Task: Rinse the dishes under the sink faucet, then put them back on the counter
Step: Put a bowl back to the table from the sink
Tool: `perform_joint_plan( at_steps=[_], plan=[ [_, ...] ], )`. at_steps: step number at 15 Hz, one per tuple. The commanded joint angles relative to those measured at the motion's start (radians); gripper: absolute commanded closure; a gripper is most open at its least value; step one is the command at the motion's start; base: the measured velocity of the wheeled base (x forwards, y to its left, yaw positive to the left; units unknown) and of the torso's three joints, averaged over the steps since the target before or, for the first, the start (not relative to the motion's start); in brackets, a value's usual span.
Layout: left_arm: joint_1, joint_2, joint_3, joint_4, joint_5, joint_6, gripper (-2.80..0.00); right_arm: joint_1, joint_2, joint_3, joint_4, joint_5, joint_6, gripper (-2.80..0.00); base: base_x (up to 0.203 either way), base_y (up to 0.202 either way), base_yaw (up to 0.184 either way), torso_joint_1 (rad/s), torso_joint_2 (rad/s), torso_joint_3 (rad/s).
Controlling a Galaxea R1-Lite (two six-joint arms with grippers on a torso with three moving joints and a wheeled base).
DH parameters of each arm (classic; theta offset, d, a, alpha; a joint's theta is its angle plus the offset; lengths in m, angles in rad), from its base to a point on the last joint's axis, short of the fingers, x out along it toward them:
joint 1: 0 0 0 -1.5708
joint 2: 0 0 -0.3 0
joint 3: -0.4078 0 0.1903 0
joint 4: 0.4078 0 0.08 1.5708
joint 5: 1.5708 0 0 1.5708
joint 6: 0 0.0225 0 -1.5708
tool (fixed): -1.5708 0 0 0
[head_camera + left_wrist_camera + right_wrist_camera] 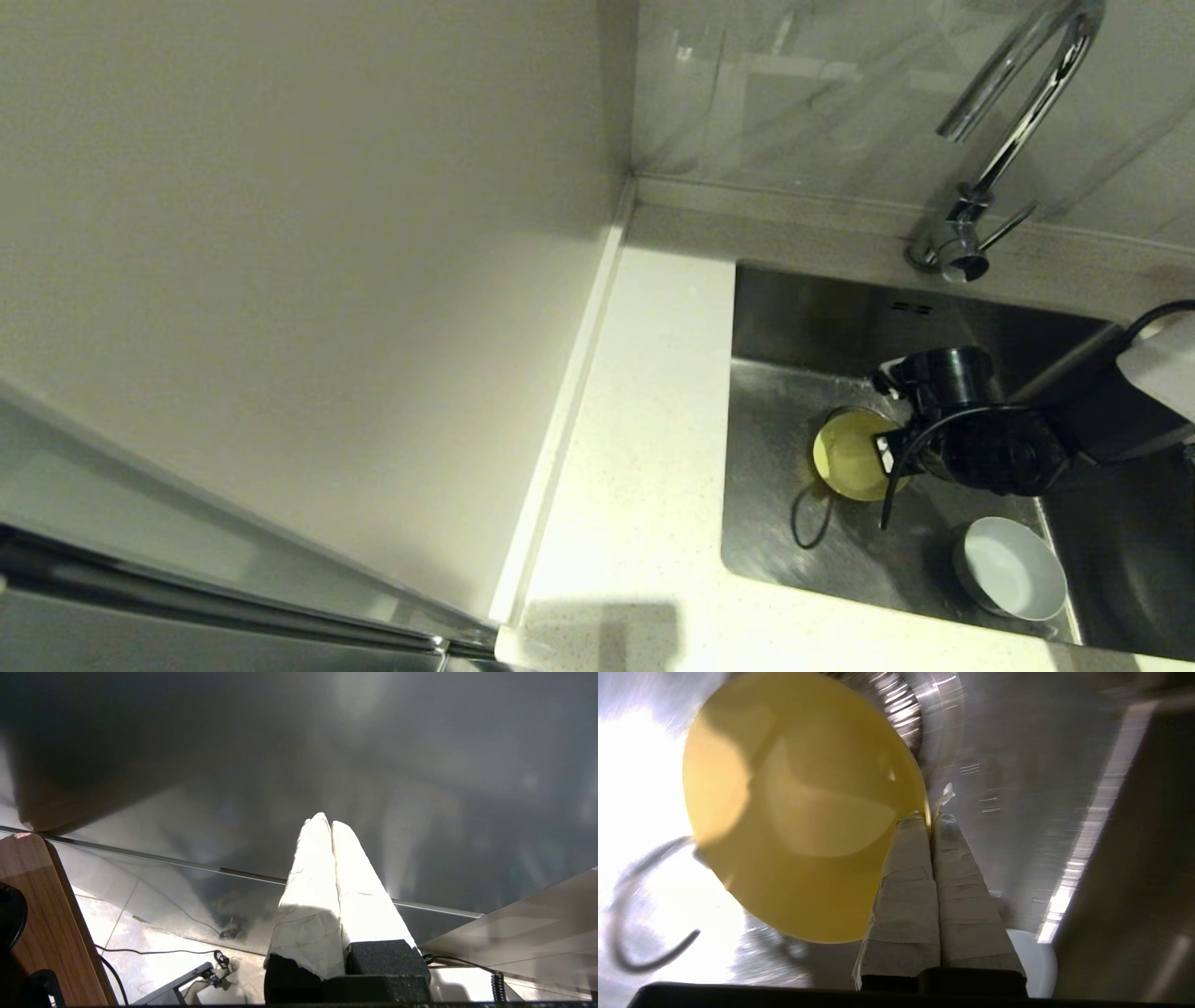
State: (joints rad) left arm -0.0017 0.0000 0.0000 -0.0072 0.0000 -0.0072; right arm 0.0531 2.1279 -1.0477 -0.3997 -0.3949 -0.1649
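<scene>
Across the head view's lower middle, the white speckled worktop (644, 485) runs from 12 to 6 o'clock beside the tall white panel (280, 261). At 3 o'clock from it lies the stainless steel sink (794, 551), with the chrome gooseneck faucet (1018, 121) rising on the rim at the sink's 12 o'clock. Down inside the basin reaches the right gripper (887, 448), its taped fingers (906, 882) pressed together on the rim of the yellow bowl (850, 455), which is open side up over the drain. At 5 o'clock from that bowl, the grey bowl (1010, 567) sits upright on the sink floor, well apart. The left gripper (327, 823) is away from the sink, fingers (355, 882) closed together on nothing.
</scene>
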Motion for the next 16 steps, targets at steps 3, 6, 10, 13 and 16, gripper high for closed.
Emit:
perform_joint_plan(
  at_steps=[3, 6, 10, 13, 16],
  plan=[
    [0.000, 0.000, 0.003, 0.000, 0.000, 0.000, 0.00, -0.057, -0.170, 0.035, 0.002, -0.010, -0.003, 0.00, 0.000, 0.000, 0.000, 0.000, 0.00, 0.000],
    [0.000, 0.000, 0.002, 0.000, 0.000, 0.000, 0.00, -0.126, -0.266, 0.071, -0.014, -0.012, -0.004, 0.00, 0.000, 0.000, 0.000, 0.000, 0.00, 0.000],
    [0.000, 0.000, 0.003, 0.000, 0.000, 0.000, 0.00, -0.262, -0.412, 0.114, -0.116, -0.012, -0.072, 0.00, 0.000, 0.000, 0.000, 0.000, 0.00, 0.000],
    [0.000, 0.000, 0.003, 0.000, 0.000, 0.000, 0.00, -0.345, -0.509, 0.114, -0.384, 0.000, -0.190, 0.00, 0.000, 0.000, 0.000, 0.000, 0.00, 0.000],
    [0.000, 0.000, 0.003, 0.000, 0.000, 0.000, 0.00, -0.416, -0.579, 0.136, -0.770, 0.064, -0.301, 0.00, 0.000, 0.000, 0.000, 0.000, 0.00, 0.000]
  ],
)
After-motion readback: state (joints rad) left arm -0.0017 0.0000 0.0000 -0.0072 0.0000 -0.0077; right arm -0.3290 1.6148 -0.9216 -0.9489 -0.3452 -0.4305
